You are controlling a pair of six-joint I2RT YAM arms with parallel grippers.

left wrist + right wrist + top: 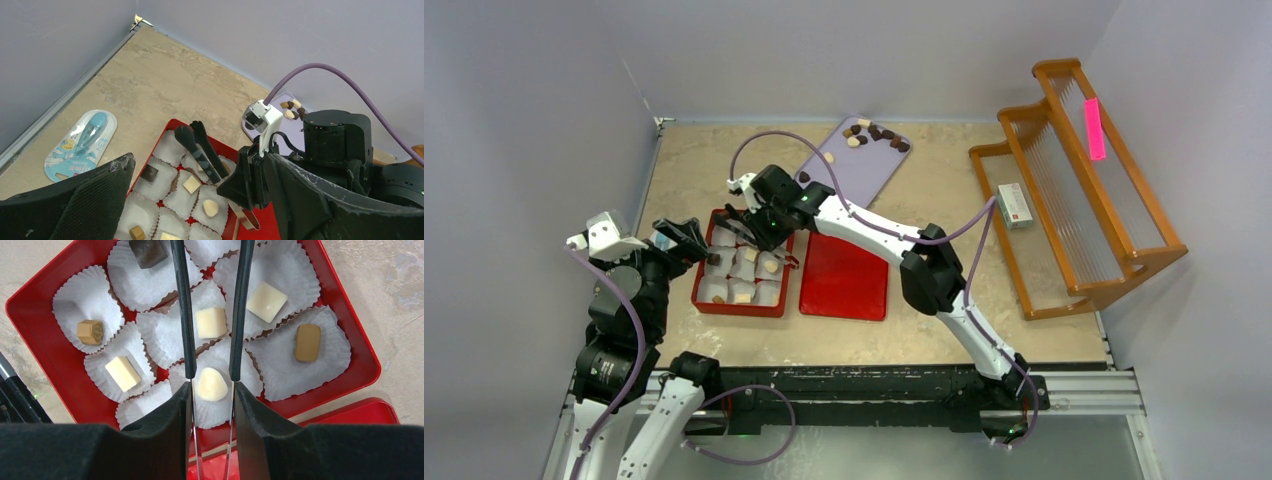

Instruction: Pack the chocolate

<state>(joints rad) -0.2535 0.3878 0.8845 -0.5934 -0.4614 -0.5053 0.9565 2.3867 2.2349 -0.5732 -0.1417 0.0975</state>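
Presently eight pieces of chocolate (211,322) lie in the one red box (40,360), each in its own white paper cup (145,405): five cream, two tan, one dark. The right hand (211,390) pinches one pair of tweezers (186,315) above them, its two tips apart. More chocolate clusters on the purple tray (854,170), too small to count. The left hand (692,243) is spread wide, holding nothing, by the box's left edge.
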